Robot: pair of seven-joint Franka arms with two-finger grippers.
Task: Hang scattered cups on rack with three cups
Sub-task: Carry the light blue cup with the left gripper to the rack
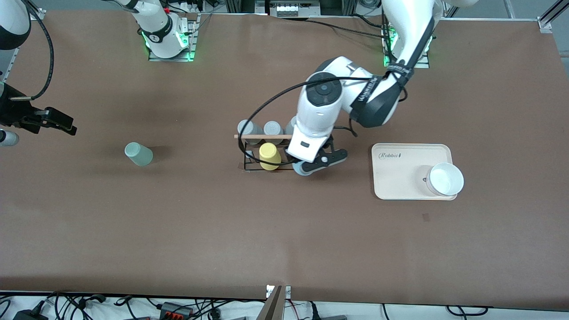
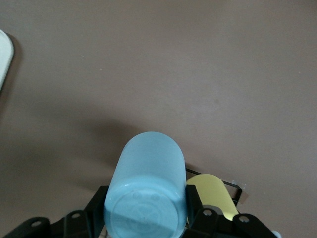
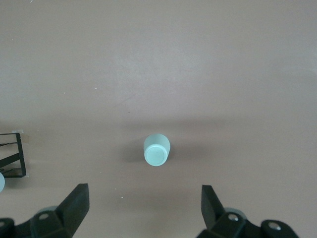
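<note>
Left hand (image 1: 311,165) clamped on the light blue cup (image 2: 146,193) over the rack (image 1: 263,151) beside the yellow cup (image 1: 269,156), right hand (image 3: 143,208) spread wide above the worktop (image 1: 222,231), sage green cup (image 1: 138,154) lying apart toward the right arm's end.

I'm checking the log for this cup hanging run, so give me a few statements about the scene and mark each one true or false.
1. The left gripper holds the light blue cup. True.
2. The sage green cup hangs on the rack. False: it sits on the table toward the right arm's end.
3. The right gripper is open. True.
4. The yellow cup lies in the cream tray. False: it is on the rack.
</note>
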